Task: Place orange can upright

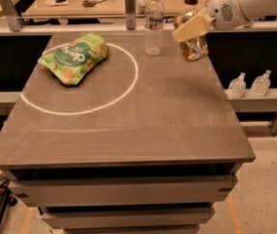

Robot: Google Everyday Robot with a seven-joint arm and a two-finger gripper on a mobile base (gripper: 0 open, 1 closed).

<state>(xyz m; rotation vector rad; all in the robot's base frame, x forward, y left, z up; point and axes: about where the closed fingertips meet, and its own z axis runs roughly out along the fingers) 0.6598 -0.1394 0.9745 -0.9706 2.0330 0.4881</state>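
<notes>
Gripper (191,28) clamped around orange can (197,49) just right of water bottle (153,23), by right edge of table (143,130); chip bag (74,57) well left of bottle; bare tabletop nearer than bottle

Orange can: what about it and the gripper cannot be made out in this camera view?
- The orange can: its middle is hidden behind the gripper, at the table's far right edge.
- Can's bottom: the angle does not show whether it touches the table.
- The arm: cut off by the picture's right edge.
</notes>
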